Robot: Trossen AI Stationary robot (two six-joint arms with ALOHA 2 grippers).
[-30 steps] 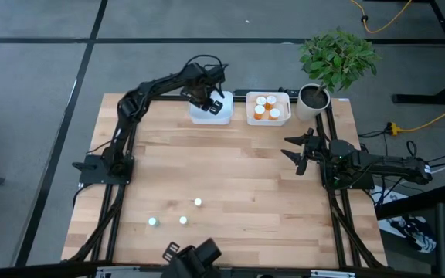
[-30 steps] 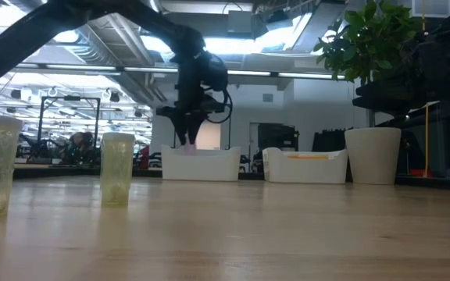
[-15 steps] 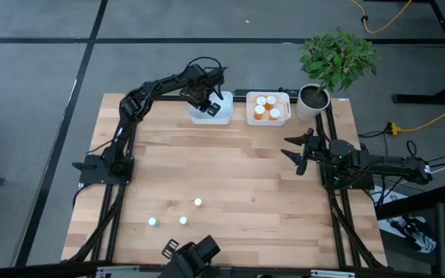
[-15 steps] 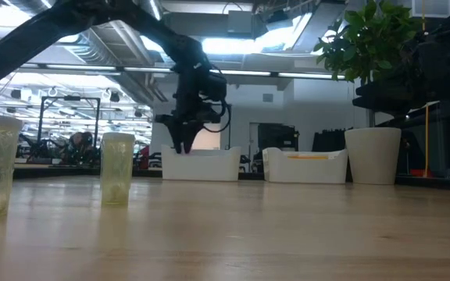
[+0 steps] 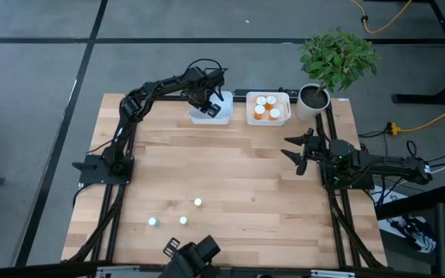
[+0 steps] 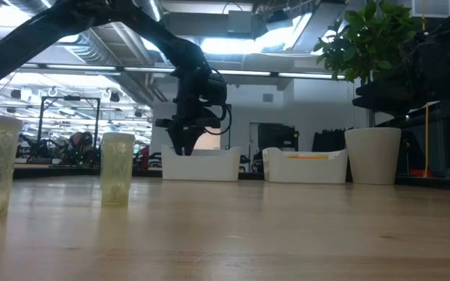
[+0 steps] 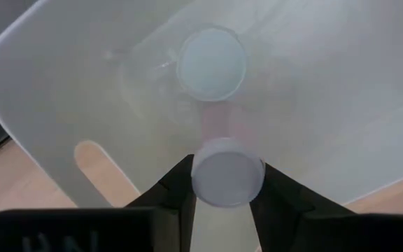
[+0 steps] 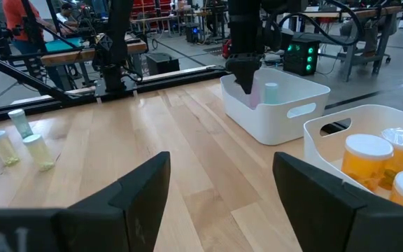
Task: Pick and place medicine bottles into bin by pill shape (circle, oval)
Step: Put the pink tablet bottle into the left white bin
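One pink vial [image 7: 227, 170] between the left gripper [image 7: 224, 203] jaws, over the left bin [image 5: 211, 110]; right gripper [image 5: 297, 152] jaws open, empty.

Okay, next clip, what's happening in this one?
The left gripper is down inside the left white bin, with a pink vial between its fingers beside another vial already there. The right gripper waits open over the table's right side. The right bin holds orange bottles; three small vials remain on the table.

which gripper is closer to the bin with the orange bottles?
Right. The left gripper is over the neighbouring white bin, right beside the orange-bottle bin. The right gripper hovers closer to the orange bottles, nearer mid-table.
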